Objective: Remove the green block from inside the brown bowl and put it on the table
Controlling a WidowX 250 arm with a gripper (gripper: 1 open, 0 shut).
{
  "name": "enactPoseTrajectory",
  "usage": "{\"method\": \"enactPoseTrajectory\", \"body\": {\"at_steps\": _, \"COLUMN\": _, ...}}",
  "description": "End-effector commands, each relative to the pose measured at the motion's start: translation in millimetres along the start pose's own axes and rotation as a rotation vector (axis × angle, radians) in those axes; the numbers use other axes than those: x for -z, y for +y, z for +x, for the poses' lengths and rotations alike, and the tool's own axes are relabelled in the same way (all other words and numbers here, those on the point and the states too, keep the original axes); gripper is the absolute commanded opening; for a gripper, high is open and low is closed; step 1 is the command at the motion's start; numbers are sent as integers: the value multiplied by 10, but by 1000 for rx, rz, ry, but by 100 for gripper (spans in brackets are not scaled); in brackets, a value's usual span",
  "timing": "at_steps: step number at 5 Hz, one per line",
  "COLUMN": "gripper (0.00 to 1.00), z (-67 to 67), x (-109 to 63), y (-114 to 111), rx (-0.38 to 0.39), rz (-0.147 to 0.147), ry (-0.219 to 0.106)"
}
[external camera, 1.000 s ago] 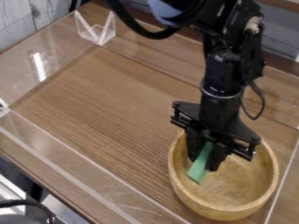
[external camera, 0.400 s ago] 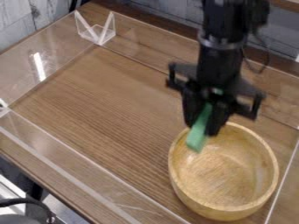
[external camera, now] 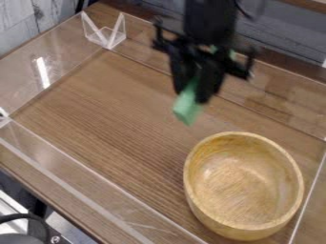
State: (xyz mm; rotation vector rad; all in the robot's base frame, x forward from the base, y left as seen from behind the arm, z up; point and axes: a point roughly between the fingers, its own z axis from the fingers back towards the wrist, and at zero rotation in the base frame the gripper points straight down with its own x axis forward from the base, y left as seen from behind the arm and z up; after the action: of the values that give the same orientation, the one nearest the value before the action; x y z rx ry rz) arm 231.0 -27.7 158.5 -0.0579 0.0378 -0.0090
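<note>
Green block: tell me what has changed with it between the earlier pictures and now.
The green block, held low in the bowl by the fingers at first, has been lifted out and carried up and away toward the far side of the view. It now hangs beyond the bowl's rim, still gripped. The arm moved the same way. The brown bowl stayed where it was.

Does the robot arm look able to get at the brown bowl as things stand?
Probably yes: the brown bowl sits nearby with nothing over it, though the gripper seems to be holding the green block.
</note>
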Motion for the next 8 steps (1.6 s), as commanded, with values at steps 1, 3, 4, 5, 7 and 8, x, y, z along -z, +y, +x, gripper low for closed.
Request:
{"method": "enactPoseTrajectory", "body": {"at_steps": 1, "gripper": 0, "z": -28, "x": -162, "y": 235, "rx": 39, "rz": 0, "ry": -69}}
{"method": "enactPoseTrajectory", "body": {"at_steps": 3, "gripper": 0, "z": -98, "x": -79, "y": 566, "rx": 15, "rz": 10, "ry": -82}}
{"method": "enactPoseTrajectory", "body": {"at_steps": 4, "gripper": 0, "z": -121, "x": -22, "y": 608, "rx": 14, "rz": 15, "ry": -82}}
{"method": "enactPoseTrajectory", "body": {"at_steps": 5, "gripper": 0, "z": -152, "x": 10, "y": 619, "rx": 13, "rz": 19, "ry": -79}}
{"method": "enactPoseTrajectory", "body": {"at_steps": 7, "gripper": 0, "z": -190, "x": 77, "y": 659, "rx": 4, "rz": 27, "ry": -74}}
{"method": "enactPoseTrajectory", "body": {"at_steps": 8, "gripper": 0, "z": -212, "x": 113, "y": 673, "rx": 5, "rz": 31, "ry": -72}}
